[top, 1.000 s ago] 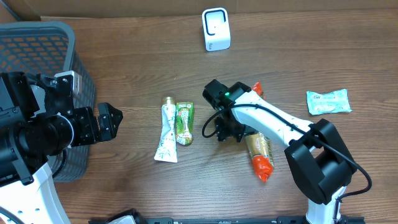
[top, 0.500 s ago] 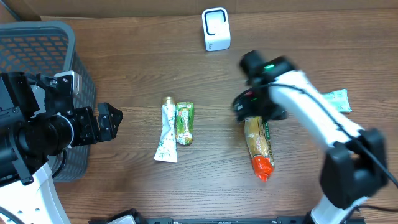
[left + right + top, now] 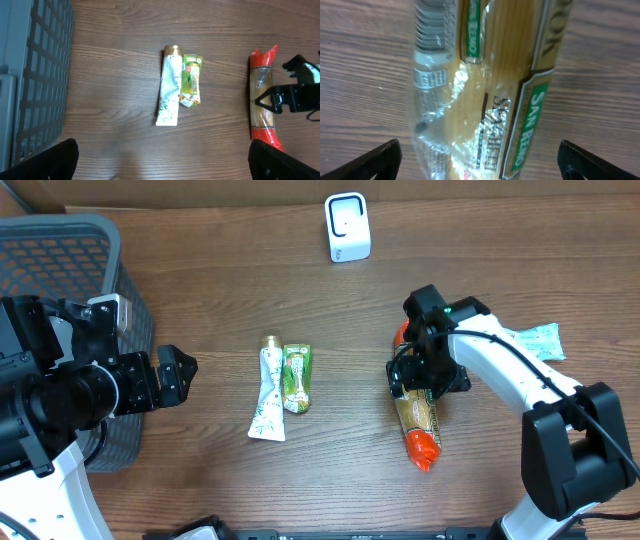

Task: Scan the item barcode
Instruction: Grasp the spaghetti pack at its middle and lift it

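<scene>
Wooden tabletop (image 3: 200,260): spaghetti packet (image 3: 417,420), 4 o'clock from centre, beneath right gripper (image 3: 418,376), between its wide-open jaws, ungripped. Label reads "SAN REMO"; barcode (image 3: 432,25) faces up. Left gripper (image 3: 180,375), 9 o'clock, jaws wide, empty.

The spaghetti packet (image 3: 485,90) is cut off top and bottom.

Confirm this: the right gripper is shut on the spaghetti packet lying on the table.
Wrong: the right gripper is open, its fingers spread either side of the spaghetti packet, as the right wrist view shows. The packet does lie on the table.
</scene>
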